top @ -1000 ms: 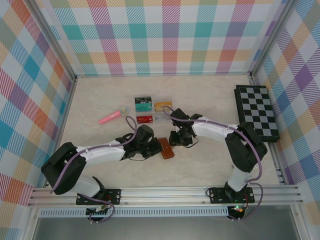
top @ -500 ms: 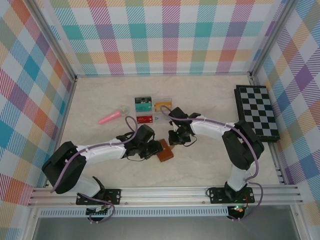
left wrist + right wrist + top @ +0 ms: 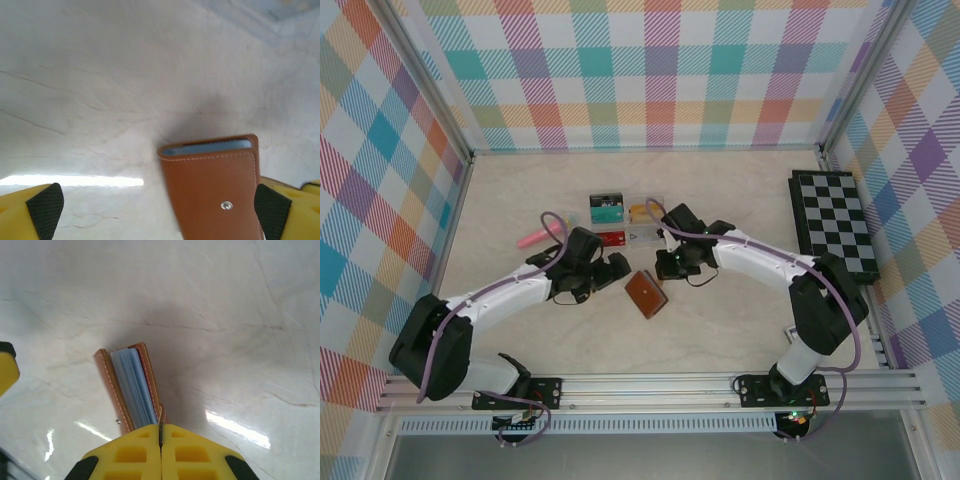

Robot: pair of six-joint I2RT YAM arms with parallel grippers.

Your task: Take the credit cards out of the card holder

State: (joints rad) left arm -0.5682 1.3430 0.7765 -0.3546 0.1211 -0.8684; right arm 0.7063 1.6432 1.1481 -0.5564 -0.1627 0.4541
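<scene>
Card holder (image 3: 645,293) sits tilted at mid-table, blue-grey pages peeking from its edge, and the right gripper (image 3: 161,430) has its fingers pressed together on the thin rim of the brown cover. Left gripper (image 3: 159,206) is spread wide, a pad on either side of the holder, not touching. Just behind lies the clear box (image 3: 626,223), the pink object (image 3: 532,238) off left, the chessboard (image 3: 835,225) well right.
</scene>
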